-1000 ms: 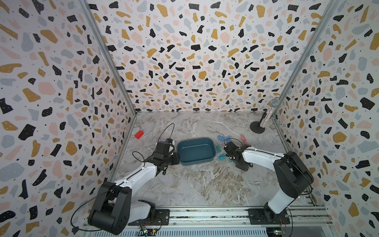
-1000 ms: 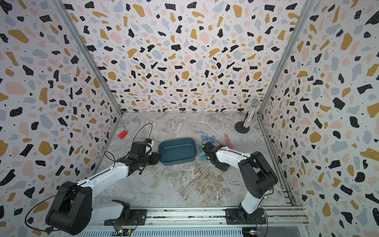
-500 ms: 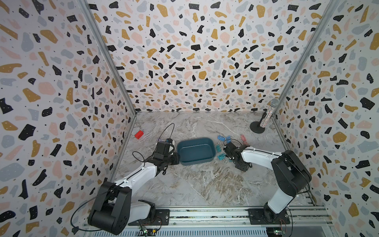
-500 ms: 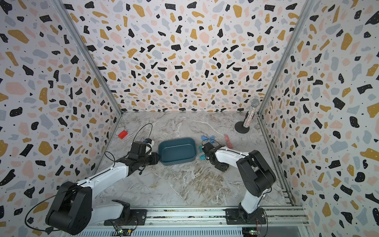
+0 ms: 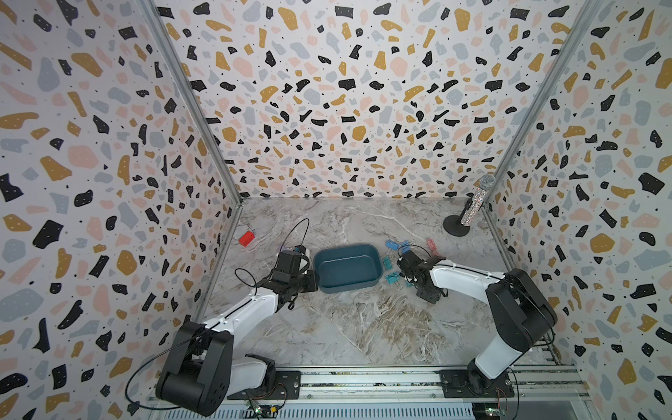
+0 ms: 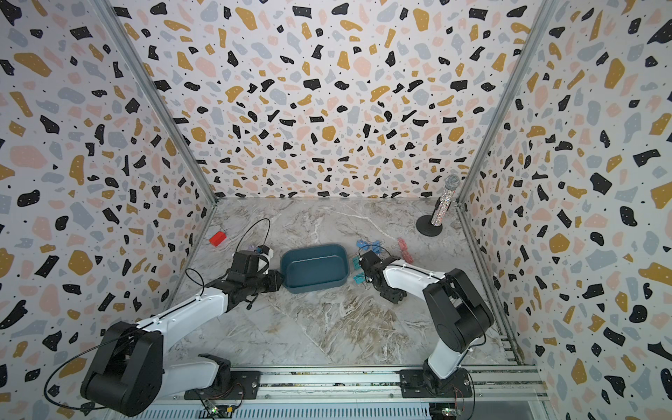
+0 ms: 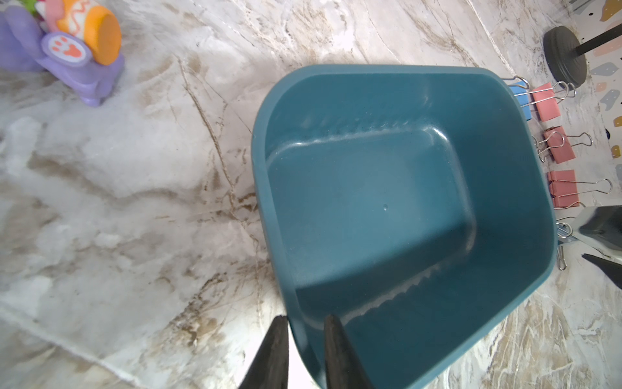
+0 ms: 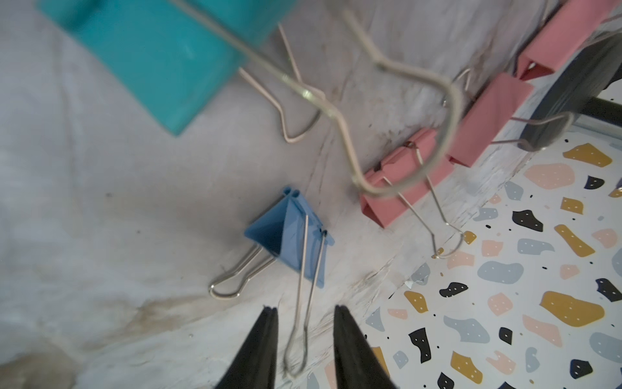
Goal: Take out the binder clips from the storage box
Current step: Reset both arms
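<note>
The dark teal storage box [image 5: 349, 288] [image 6: 314, 286] sits mid-table, and the left wrist view shows it empty. My left gripper [image 7: 304, 323] is shut on its near-left rim [image 7: 259, 168], one finger inside the wall and one outside. Several binder clips lie on the table right of the box: teal [image 5: 392, 278], blue [image 5: 392, 244] and pink [image 5: 431, 245]. My right gripper [image 8: 304, 311] is open. A blue clip [image 8: 289, 235] rests on the table, its raised wire handle between the fingers with a gap on each side. A teal clip [image 8: 168, 57] and pink clips [image 8: 400, 182] lie beyond.
A red block [image 5: 246, 238] lies at the far left by the wall. A purple-and-orange toy [image 7: 67, 50] stands behind my left arm. A glittery microphone on a black round stand [image 5: 469, 211] occupies the far right corner. Patterned walls close in three sides.
The right gripper's jaws have spread apart, letting go of the blue clip's wire handle. The left gripper keeps its hold on the box rim.
</note>
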